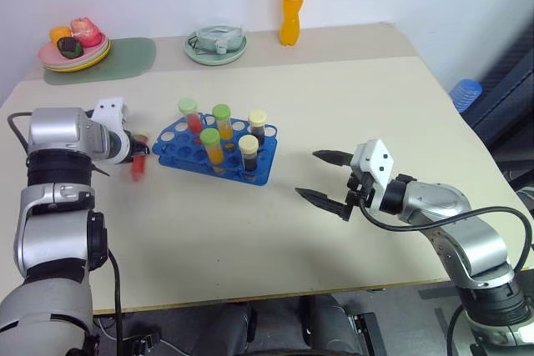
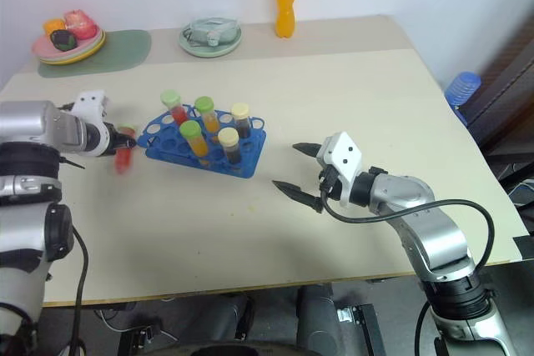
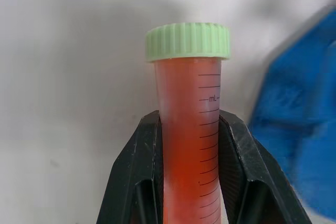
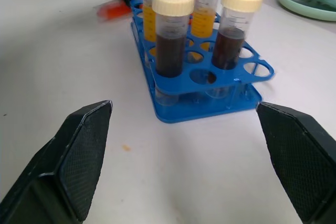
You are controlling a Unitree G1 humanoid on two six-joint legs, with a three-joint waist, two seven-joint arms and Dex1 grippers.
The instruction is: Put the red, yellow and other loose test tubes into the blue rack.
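Observation:
My left gripper (image 1: 138, 154) is shut on a red test tube (image 3: 188, 124) with a pale green cap, which sticks out past the fingers (image 3: 140, 177). It holds the tube (image 1: 138, 166) low over the table, just left of the blue rack (image 1: 265, 164). Several capped tubes stand in the rack: green-capped ones with red and yellow liquid, and cream-capped ones (image 4: 169, 35) with dark liquid. My right gripper (image 1: 307, 173) hovers open to the right of the rack, pointing at it, with nothing between its fingers.
At the back of the table stand a plate of food (image 1: 73, 49) on a green mat (image 1: 125, 60), a pale green dish (image 1: 215, 46) and an orange drink bottle (image 1: 290, 6). A blue object (image 1: 465, 92) sits beyond the right edge.

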